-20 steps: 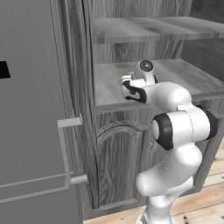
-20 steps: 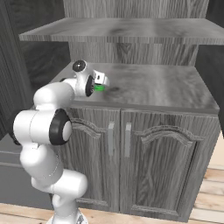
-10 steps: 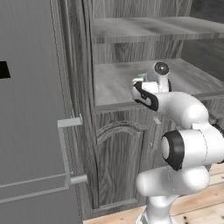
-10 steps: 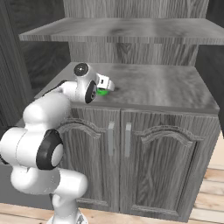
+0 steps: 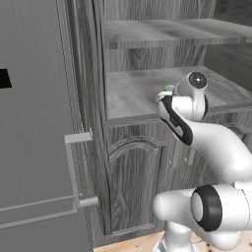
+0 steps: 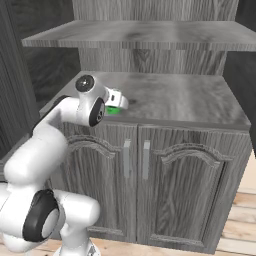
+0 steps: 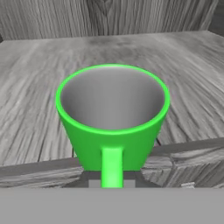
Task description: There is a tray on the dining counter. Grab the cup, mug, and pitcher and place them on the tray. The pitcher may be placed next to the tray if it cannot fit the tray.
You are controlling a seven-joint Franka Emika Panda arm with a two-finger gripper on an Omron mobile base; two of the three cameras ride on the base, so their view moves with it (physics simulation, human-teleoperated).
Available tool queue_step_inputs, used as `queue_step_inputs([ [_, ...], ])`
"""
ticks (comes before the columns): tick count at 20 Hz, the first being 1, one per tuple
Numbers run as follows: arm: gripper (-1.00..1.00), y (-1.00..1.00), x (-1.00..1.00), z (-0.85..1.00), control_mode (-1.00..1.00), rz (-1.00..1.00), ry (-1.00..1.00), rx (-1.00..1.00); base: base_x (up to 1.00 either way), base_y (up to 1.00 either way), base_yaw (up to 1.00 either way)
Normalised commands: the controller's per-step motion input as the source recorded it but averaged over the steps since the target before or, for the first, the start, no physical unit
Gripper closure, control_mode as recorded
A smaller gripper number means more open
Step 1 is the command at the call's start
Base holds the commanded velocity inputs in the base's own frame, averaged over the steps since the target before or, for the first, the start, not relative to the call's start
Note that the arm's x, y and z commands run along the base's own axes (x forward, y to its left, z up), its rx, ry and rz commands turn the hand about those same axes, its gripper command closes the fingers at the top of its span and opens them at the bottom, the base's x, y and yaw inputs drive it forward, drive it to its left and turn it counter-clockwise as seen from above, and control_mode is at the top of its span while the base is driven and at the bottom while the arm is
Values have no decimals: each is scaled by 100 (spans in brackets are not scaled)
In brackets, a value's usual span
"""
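A: What's nearest the camera on the hand?

B: The mug (image 7: 113, 122), bright green with a grey inside. Its small handle points straight down toward the lens, and its open mouth faces up and slightly toward us.

A: And the tool (image 6: 116, 102)?

B: Pressed together on the mug, at the handle side as far as the hand view lets me judge; the fingertips themselves are visible below the cup body, on either side of the handle. In the right base view a sliver of green shows just past the white hand, and in the left base view a bit of green peeks out behind the wrist.

A: Where does the mug sit in the room?

B: Over the front part of the grey wood-grain desk (image 6: 200, 100), near its front edge, toward the left end in the right base view. I cannot tell whether its base touches the top or hangs just above it.

A: Beyond that?

B: Below the top, two arched cabinet doors (image 6: 185, 190). Above it, farther back, a shelf (image 6: 150, 37) of the same wood. Off to the left, a tall grey appliance door (image 5: 34, 123) with a bar handle.
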Motion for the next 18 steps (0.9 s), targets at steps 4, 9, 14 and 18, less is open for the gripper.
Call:
queue_step_inputs([
  [4,100,0,-56,13,-100,0,0,0,0,0,0],
  [9,100,0,-57,12,-100,0,0,0,0,0,0],
  [14,100,0,-47,26,-100,0,0,0,0,0,0],
  [18,100,0,-30,26,-100,0,0,0,0,0,0],
])
